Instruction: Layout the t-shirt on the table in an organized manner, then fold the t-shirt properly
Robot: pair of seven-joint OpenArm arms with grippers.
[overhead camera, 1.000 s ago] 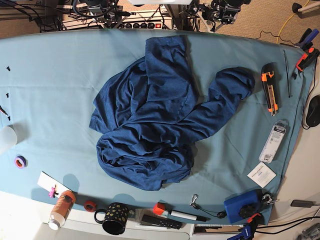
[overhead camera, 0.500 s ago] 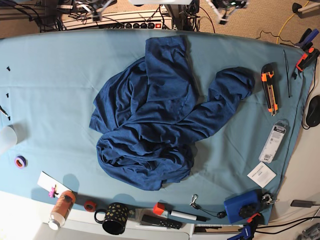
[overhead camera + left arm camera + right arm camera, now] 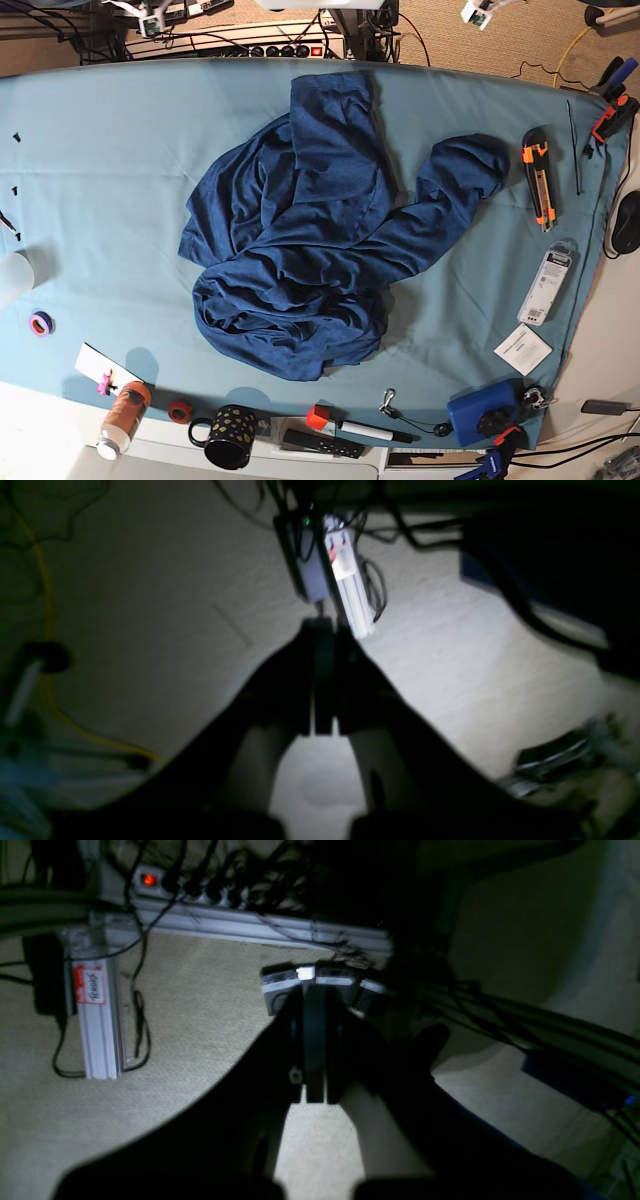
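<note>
The t-shirt (image 3: 320, 240) is heaped crumpled mid-table (image 3: 90, 180). Both the left gripper (image 3: 322, 680) and the right gripper (image 3: 315, 1040) are seen pressed closed, empty, above carpet (image 3: 190, 1005).

Dim, blurred wrist views; bright base.

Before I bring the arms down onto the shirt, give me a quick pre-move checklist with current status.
1. t-shirt laid out flat: not ok, bunched in a crumpled heap.
2. Shirt fully on the table: ok, no part hangs over an edge.
3. left gripper empty: ok, jaws shut on nothing, over the carpet.
4. right gripper empty: ok, jaws shut, over the carpet.
5. Grippers open for a grasp: not ok.
6. box cutter apart from the shirt: ok.
</note>
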